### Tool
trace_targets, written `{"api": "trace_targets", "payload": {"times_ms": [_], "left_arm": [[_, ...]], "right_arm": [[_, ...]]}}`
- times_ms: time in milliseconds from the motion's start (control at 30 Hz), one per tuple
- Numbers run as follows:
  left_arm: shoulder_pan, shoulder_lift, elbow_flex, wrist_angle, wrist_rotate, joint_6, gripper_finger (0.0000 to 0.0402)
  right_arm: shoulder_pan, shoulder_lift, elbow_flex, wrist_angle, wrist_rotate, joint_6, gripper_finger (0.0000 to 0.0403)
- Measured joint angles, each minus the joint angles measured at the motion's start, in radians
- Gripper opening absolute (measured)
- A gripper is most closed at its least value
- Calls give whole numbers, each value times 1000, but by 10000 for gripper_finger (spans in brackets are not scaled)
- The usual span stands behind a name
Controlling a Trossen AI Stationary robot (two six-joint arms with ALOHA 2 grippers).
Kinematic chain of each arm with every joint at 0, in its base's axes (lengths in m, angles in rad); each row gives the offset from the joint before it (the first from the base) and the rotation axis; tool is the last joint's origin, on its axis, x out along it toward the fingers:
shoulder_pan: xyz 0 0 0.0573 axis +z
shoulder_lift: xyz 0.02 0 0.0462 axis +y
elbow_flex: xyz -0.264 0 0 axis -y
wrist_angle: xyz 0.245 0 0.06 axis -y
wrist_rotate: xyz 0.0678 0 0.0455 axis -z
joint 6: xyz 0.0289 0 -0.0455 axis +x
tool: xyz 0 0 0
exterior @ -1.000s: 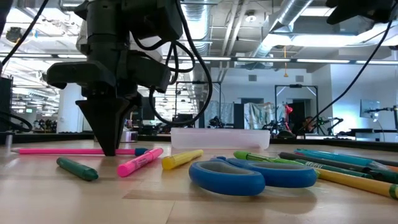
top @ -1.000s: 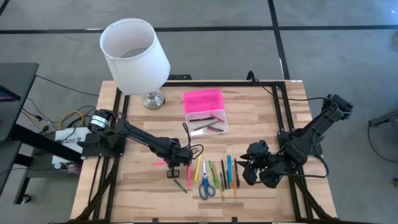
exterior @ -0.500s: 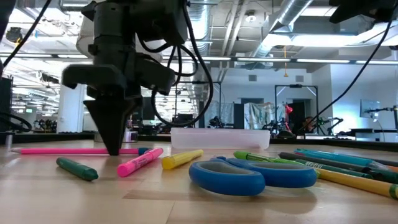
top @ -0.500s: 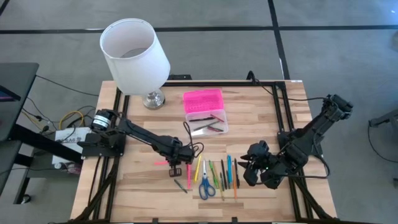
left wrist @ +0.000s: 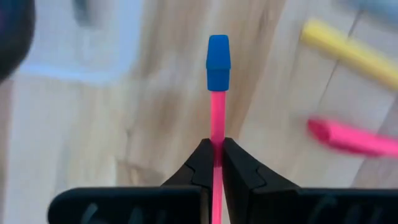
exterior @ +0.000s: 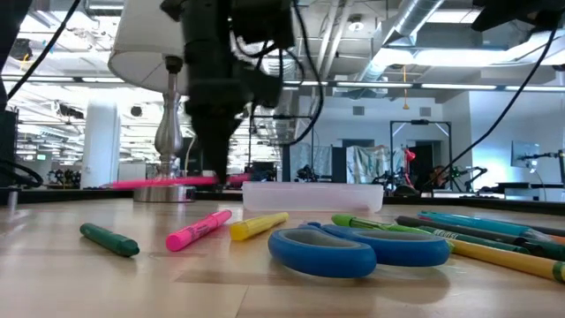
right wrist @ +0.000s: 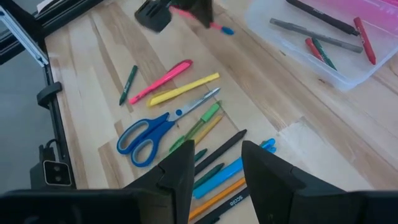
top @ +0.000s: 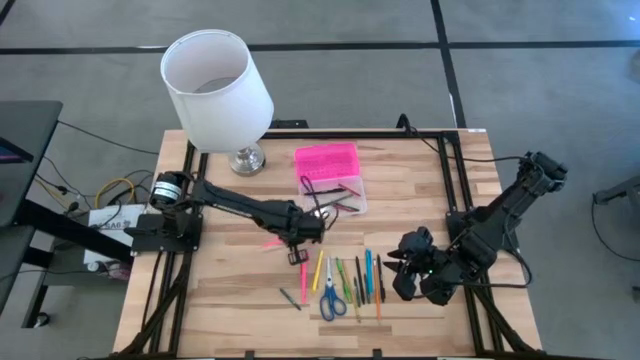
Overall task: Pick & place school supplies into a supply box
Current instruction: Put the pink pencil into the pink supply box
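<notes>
Pink pen [left wrist: 216, 134], now lifted off the table, is riding toward the box [top: 335, 196], pinched in the left gripper [left wrist: 215, 163].

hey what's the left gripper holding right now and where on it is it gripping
The left gripper pinches a thin pink pencil along its shaft, below the blue cap end, lifted off the table.

left claw [left wrist: 216, 163] has lifted the pink pencil [left wrist: 216, 118] off the table.
</notes>
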State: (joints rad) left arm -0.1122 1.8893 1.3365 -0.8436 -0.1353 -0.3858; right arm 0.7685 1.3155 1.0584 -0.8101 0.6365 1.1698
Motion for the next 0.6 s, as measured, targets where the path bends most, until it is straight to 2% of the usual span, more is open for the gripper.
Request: {"api": "trace_targets", "payload": {"times_ms": [167, 300, 600], "left_arm": [[70, -3, 116, 2, 9, 32, 2], [157, -3, 173, 72, 8, 58, 2], [308, -4, 187, 300, 18, 88, 2]], "right_arm": [[5, 0, 0, -13, -3, 2, 125], [4, 0, 0, -25, -3, 8, 125], [3, 0, 0, -28, -1, 8, 125]]}}
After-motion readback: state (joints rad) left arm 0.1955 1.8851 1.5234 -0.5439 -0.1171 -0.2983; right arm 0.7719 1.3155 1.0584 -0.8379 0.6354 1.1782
